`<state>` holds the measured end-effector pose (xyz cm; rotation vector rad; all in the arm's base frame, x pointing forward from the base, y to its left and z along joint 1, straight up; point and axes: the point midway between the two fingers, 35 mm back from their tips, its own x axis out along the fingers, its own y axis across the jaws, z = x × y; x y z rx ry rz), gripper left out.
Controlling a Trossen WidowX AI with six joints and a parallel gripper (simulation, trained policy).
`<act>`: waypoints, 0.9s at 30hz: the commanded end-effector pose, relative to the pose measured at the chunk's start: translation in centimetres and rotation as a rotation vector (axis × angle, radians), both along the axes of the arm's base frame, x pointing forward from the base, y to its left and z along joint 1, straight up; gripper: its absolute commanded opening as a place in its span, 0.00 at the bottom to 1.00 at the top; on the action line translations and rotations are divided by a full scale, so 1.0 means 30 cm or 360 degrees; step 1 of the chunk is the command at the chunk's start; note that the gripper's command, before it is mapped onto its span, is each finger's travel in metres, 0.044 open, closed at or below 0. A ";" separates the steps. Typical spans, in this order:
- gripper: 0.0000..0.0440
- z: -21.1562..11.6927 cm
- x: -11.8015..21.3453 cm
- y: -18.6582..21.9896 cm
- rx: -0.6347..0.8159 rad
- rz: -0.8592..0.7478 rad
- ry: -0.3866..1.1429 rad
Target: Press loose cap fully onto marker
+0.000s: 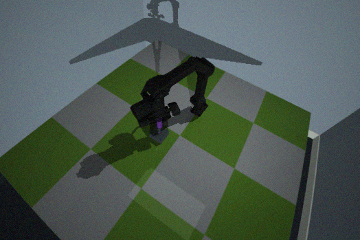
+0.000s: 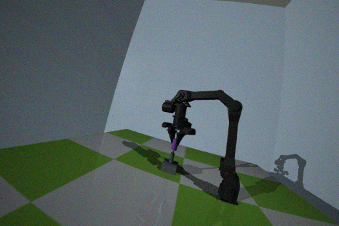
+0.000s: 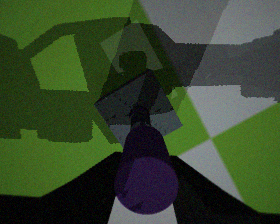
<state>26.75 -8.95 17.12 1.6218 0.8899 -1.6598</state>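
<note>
The claw (image 1: 159, 119) (image 2: 174, 139) (image 3: 145, 160) is gripping the purple cap (image 1: 159, 124) (image 2: 174, 144) (image 3: 146, 185), its fingers closing partway, and it's pointing down! Below, the marker (image 1: 159, 131) (image 2: 172, 157) (image 3: 140, 115) is standing in the grey holder block (image 1: 163, 137) (image 2: 169, 167) (image 3: 168, 119) on the chequered desk (image 1: 209, 148) (image 2: 107, 191) (image 3: 252, 160). The cap is hovering right over the tip, looking nearly lined up; whether they're touching, I'm not able to tell. So the pick-up is looking done, while seating, pressing home, letting go and backing away are all remaining. And lettering? No brand, label or writing is showing legibly anywhere!
</note>
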 end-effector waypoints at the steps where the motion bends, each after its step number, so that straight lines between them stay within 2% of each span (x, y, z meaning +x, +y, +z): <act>1: 0.20 -0.019 -0.001 -0.002 0.0017 -0.0017 0.0019; 27: 0.17 -0.217 -0.008 -0.002 0.0094 0.0040 0.0125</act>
